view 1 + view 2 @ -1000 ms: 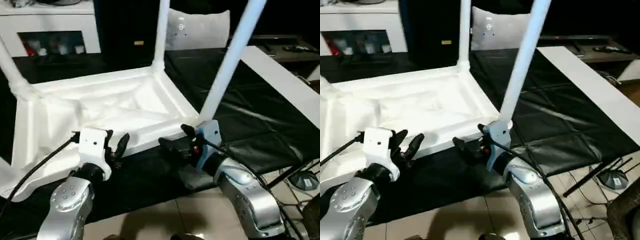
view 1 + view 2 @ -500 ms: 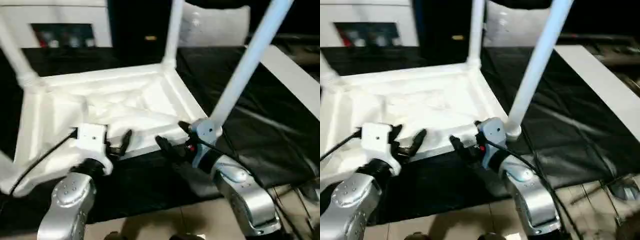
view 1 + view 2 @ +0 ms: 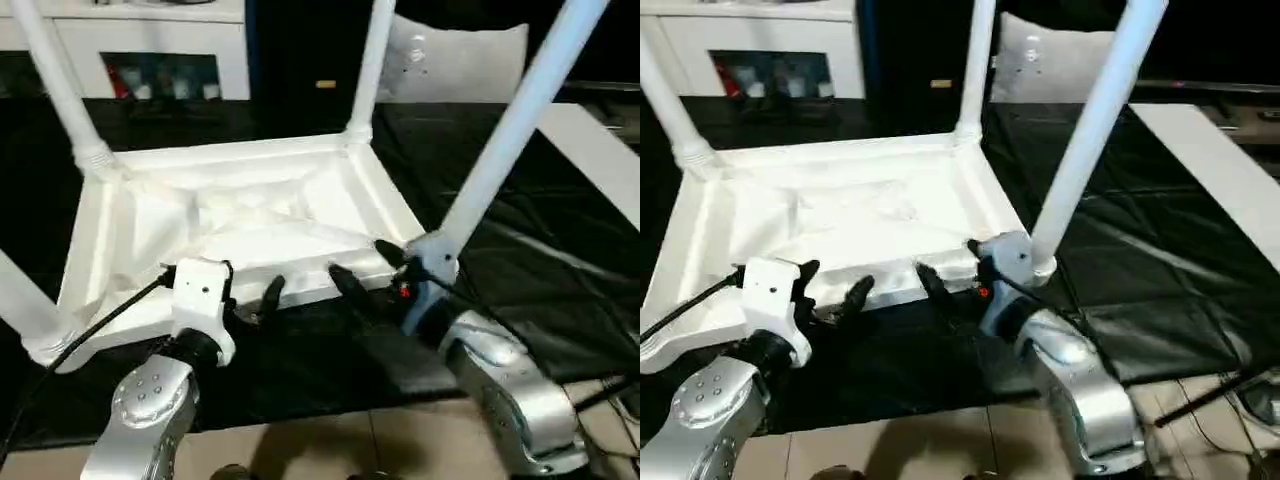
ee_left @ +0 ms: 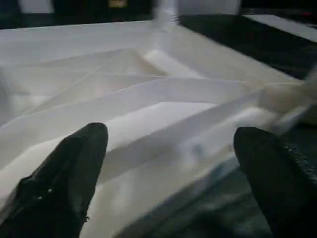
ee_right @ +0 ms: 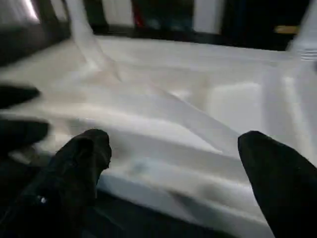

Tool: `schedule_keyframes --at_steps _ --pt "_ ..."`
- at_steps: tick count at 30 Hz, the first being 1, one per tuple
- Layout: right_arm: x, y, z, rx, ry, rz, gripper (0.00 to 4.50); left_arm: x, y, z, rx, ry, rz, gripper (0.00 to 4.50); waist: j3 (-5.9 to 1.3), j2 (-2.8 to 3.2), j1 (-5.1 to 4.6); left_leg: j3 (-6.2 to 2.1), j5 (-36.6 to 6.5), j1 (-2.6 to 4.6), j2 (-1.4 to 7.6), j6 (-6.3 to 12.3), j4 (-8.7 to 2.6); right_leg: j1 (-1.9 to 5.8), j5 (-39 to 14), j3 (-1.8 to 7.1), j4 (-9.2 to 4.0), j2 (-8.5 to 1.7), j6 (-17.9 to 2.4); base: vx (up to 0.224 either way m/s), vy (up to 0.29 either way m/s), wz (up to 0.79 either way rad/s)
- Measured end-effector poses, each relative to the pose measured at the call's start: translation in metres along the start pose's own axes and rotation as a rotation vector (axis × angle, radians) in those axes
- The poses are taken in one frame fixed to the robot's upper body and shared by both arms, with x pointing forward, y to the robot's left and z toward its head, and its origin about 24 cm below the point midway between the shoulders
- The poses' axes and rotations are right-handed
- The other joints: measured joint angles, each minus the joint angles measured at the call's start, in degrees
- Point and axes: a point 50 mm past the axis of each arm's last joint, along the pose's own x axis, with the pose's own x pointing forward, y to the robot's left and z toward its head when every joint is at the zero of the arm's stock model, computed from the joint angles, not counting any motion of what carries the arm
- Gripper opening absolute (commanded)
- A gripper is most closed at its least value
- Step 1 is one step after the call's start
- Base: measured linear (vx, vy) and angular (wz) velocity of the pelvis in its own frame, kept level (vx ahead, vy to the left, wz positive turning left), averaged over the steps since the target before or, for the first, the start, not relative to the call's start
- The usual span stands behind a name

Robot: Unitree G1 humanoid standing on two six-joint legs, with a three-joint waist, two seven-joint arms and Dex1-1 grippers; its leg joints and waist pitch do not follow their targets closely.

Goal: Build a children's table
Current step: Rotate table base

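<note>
A white cabinet with open shelves (image 3: 150, 55) stands at eleven o'clock beyond the bench, a pale grey cushion-like shape (image 3: 455, 60) sits at one o'clock behind it, and a flat white rectangular board (image 3: 590, 150) lies along the bench's edge at three o'clock, well apart from the work. The bench carries a crinkled, glossy black plastic sheet (image 3: 560, 270) with creases across it. At the centre lies the small all-white plastic children's table (image 3: 250, 220), upside down, its square top flat on the sheet with the ribbed underside facing up, diagonal ribs crossing a shallow walled tray. Long tapered round legs rise from its corner sockets: one at ten o'clock (image 3: 60, 95), one at twelve (image 3: 370, 70), one at two (image 3: 510, 130), and one at the eight o'clock corner, leaning out of the picture (image 3: 20, 305). The leg at two o'clock stands just beside the right wrist. The left hand (image 3: 250, 300) sits at the table's near rim at seven o'clock, its two black fingers (image 4: 69, 173) spread wide with nothing between them. The right hand (image 3: 362, 272) sits at the same rim at five o'clock, its black fingers (image 5: 277, 173) likewise wide apart and holding nothing.
</note>
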Motion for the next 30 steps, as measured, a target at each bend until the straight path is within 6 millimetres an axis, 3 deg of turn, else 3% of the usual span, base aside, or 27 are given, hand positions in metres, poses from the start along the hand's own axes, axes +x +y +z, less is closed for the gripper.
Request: schedule_keyframes --at_steps 3,5,7,13,21,30 --pt "0.001 -0.006 0.001 -0.004 0.0 -0.029 4.5 -0.003 -0.002 -0.002 0.022 0.023 -0.089 4.43 0.06 -0.18 -0.41 0.05 0.02 0.04 0.07 -0.03 -0.1 -0.14 -0.03 0.0 0.01 0.02 0.19 -0.017 0.004 -0.03" --pt "0.0 -0.025 0.006 -0.053 0.017 -0.1 4.5 -0.012 -0.002 -0.007 0.055 0.075 -0.197 4.43 0.04 -0.21 -0.63 0.08 0.06 0.01 0.08 -0.09 -0.12 -0.38 0.11 0.05 0.1 0.03 0.38 0.0 0.0 0.0" --pt "-0.009 -0.05 0.009 -0.093 0.046 -0.182 4.5 -0.023 0.0 -0.012 0.073 0.141 -0.284 4.43 -0.02 -0.3 -0.58 0.27 0.07 0.04 0.11 -0.09 -0.13 -0.5 0.33 0.23 0.17 0.05 0.47 0.0 0.0 0.0" --pt "-0.007 -0.07 0.013 -0.1 0.067 -0.177 4.5 -0.038 0.002 -0.023 0.108 0.29 -0.449 4.43 -0.03 -0.21 0.02 0.92 0.1 0.05 0.2 -0.01 -0.19 -0.61 0.39 0.78 0.19 0.11 0.36 0.0 0.0 0.0" --pt "0.005 -0.097 0.021 -0.075 0.059 -0.197 4.5 -0.027 0.027 -0.035 0.159 0.413 -0.344 4.43 -0.04 -0.22 0.19 1.57 0.22 0.15 0.19 0.23 -0.14 -0.93 0.77 1.3 0.25 0.08 0.03 0.0 0.0 0.0" --pt "0.006 -0.139 0.043 -0.082 -0.031 -0.39 4.5 -0.014 0.037 -0.034 0.212 0.412 -0.243 4.43 -0.12 -0.35 0.3 1.79 0.34 0.12 0.26 0.34 -0.1 -1.14 0.84 1.36 0.57 0.07 -0.06 0.0 0.0 0.0"
